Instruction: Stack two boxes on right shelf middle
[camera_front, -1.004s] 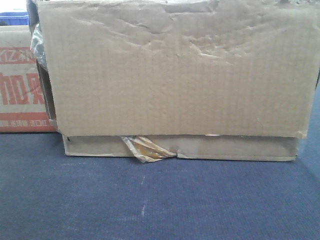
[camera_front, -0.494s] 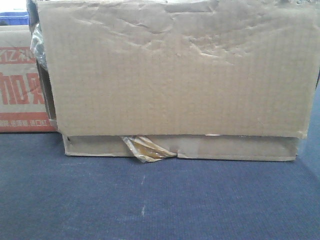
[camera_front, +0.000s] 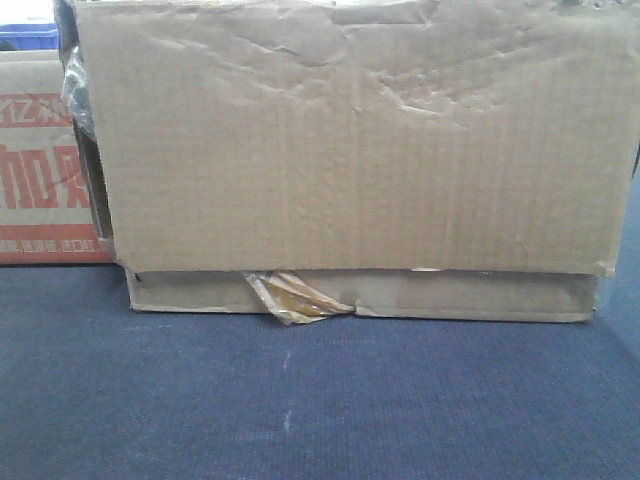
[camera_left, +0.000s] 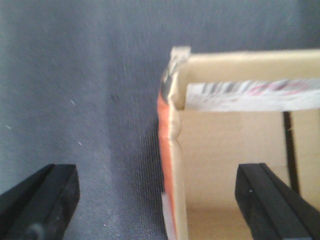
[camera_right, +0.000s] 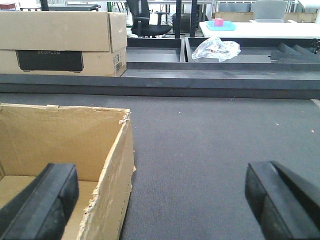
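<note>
Two boxes — brown box (camera_front: 350, 150), red-printed box (camera_front: 45, 170) — perhaps touching.

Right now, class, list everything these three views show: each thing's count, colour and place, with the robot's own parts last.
plain carton: one, brown, creased, filling the front view
tape: one strip, yellowish, peeling at its bottom flap
printed carton: one, red and tan, behind left
bin: one, blue, top left corner
carpet: one, dark blue-grey, underneath
stacked cartons: two, tan, far left, right wrist view
plastic bag: one, white, far centre
left hand: one, black, open, astride an orange-sided carton wall
right hand: one, black, open, astride a brown carton wall
</note>
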